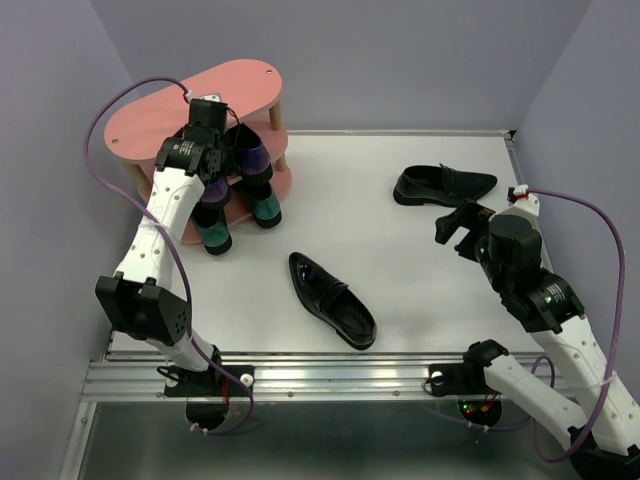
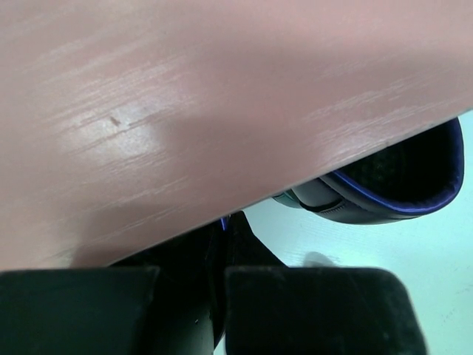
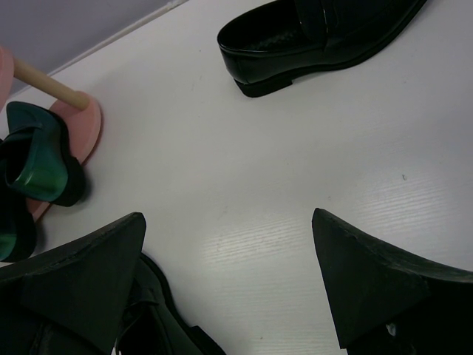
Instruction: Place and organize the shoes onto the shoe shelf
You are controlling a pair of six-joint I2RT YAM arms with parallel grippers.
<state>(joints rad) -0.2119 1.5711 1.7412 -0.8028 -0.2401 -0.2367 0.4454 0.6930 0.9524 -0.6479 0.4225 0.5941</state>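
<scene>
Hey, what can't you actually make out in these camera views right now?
Shoe shelf: lower boards mostly hidden under the top board, top view.
Far loafer: toe cut off by the right wrist view's upper edge.

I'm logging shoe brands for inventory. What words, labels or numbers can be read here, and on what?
No text here is readable.
Small white print on the left arm's black wrist joint: too small to read.
Far loafer, near loafer, shoe shelf: no brand, label or number shows.
</scene>
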